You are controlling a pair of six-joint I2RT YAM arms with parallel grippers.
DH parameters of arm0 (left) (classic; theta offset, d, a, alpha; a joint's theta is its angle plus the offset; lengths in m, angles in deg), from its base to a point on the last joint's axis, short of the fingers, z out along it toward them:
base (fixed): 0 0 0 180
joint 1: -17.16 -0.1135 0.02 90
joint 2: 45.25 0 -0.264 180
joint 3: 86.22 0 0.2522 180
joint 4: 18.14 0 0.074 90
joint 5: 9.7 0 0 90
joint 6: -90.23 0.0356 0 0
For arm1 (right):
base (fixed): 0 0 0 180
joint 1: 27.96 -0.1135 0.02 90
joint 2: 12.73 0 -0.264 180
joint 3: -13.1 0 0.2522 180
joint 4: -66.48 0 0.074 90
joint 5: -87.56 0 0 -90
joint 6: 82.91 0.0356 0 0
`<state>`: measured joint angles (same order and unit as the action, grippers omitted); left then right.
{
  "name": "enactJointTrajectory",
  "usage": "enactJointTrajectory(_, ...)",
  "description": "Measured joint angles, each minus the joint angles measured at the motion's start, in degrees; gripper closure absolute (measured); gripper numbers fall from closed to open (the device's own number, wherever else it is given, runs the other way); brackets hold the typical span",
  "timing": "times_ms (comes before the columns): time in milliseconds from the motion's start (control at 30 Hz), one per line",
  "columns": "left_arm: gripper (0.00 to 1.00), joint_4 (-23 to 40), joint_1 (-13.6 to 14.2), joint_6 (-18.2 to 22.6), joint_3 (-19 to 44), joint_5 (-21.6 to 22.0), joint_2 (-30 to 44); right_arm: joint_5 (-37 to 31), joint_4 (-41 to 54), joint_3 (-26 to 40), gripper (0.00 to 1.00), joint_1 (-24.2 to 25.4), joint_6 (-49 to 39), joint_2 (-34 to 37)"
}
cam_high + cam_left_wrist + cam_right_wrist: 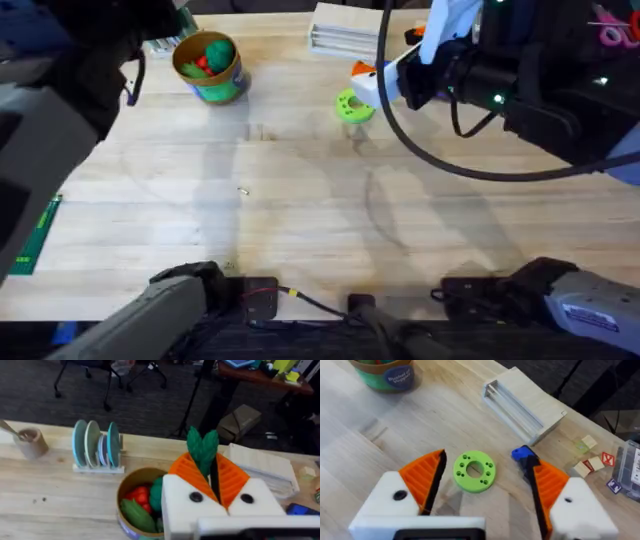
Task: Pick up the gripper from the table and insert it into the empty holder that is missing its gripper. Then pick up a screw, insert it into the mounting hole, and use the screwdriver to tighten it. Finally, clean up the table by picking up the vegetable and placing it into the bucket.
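The bench point(320, 230), a light plank top, is carrying everything, and most of its middle and near side is lying bare. The 2 arms are rising from its near edge, the left one looming dark over the far left corner and the right one reaching over the far right part.

The right hand point(485, 485) is hanging over the bench near the far edge, its 2 white holders spread wide with nothing between them; each holder is wearing its orange ribbed pad point(425, 477). A lime-green disc point(474, 470) with a ring of holes is lying flat on the wood below the gap between those fingers. A flat wooden box point(525, 405) is sitting beyond it at the far edge, and something small and blue point(522, 454) is lying just beside the disc.

The left hand point(212, 477) is hovering above the bucket point(208, 66), its orange pads pinched on the vegetable point(202, 450), whose dark green leaves are sticking out past the fingertips. The bucket, green-sided with a yellow rim, is standing near the far left corner and already holding red and green toy pieces. A rack of plates point(97, 445) is standing just behind it, with a brown cup point(31, 442) farther along the far edge. A tiny screw point(243, 191) is lying alone left of the bench's middle.
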<state>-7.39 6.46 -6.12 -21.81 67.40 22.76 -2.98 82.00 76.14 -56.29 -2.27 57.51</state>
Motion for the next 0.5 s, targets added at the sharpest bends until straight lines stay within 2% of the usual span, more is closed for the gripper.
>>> enactJointTrajectory(233, 0.974, -4.2, 0.0, -7.4, 0.0, 0.0, 8.6, 0.0, 0.1, 0.0, 0.008, 0.0, 0.0, 0.0)
enactJointTrajectory(500, 0.974, -5.2, 0.0, -9.4, 0.0, 0.4, 14.8, 0.0, 0.1, 0.0, 0.007, 0.0, 0.0, 0.0)
